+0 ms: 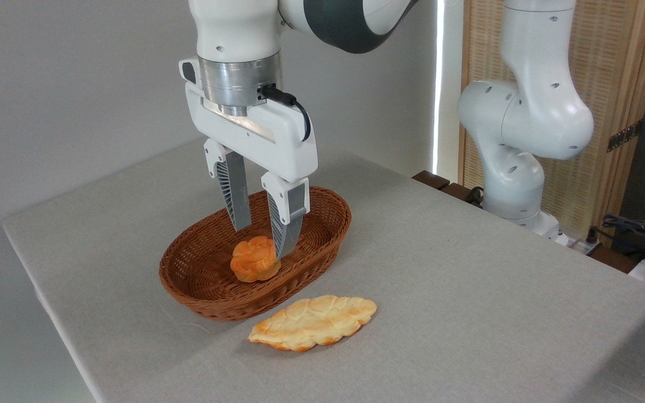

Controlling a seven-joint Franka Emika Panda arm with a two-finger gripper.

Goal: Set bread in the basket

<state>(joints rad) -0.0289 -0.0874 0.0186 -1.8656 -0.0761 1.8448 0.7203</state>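
The bread (312,322) is a flat, leaf-shaped pastry, pale golden with browner edges. It lies on the table just in front of the basket (322,215), a shallow oval of reddish-brown wicker. My gripper (261,240) hangs straight down over the basket, well behind the bread. Its fingertips are well above a small round orange bun (252,262) that sits low in the basket. The right fingertip (282,249) hides part of the bun's side. The fingers are not pressing on the bun.
The grey cloth-covered table (468,280) has its left edge and back left corner to the left of the basket. The arm's white base (515,168) stands at the back right, with cables (636,229) beyond the table's right side.
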